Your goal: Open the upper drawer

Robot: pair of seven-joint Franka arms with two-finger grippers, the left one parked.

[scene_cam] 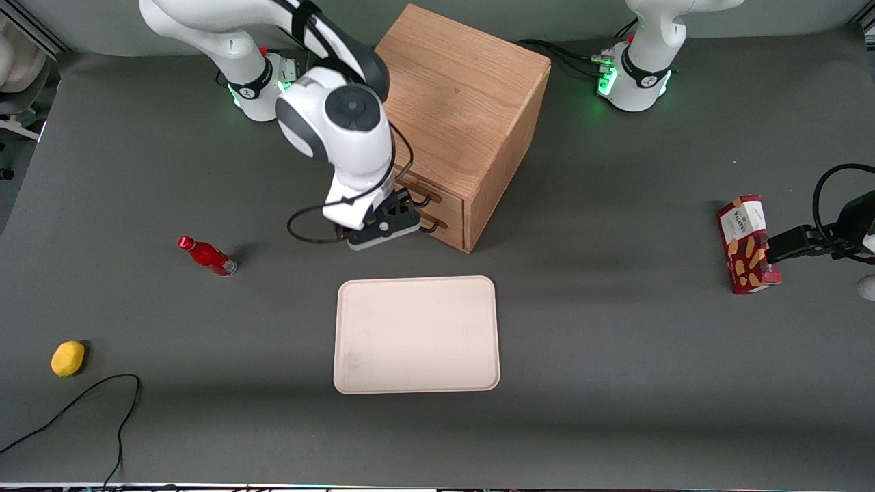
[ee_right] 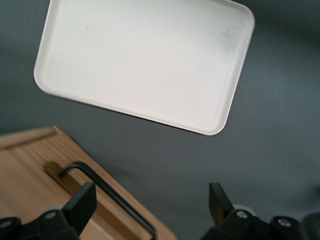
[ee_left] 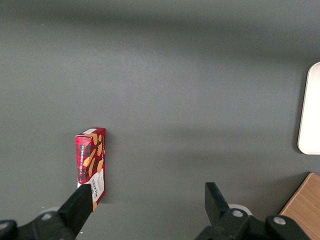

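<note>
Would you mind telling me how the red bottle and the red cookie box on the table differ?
The red bottle is small, rounded and plain glossy red; the cookie box is larger, flat-sided and printed with cookies and tartan. The bottle lies toward the working arm's end of the table, not far from the gripper, which is open in front of the drawers; the box lies toward the parked arm's end. Both are red.

Even, soft overhead light covers the grey worktop (scene_cam: pixel 615 383); the oak cabinet (scene_cam: pixel 458 102) casts a faint shadow. The end effector (scene_cam: pixel 393 222) looks sharp in the front view, its fingers (ee_right: pixel 82 205) blurred close to the wrist camera.
</note>
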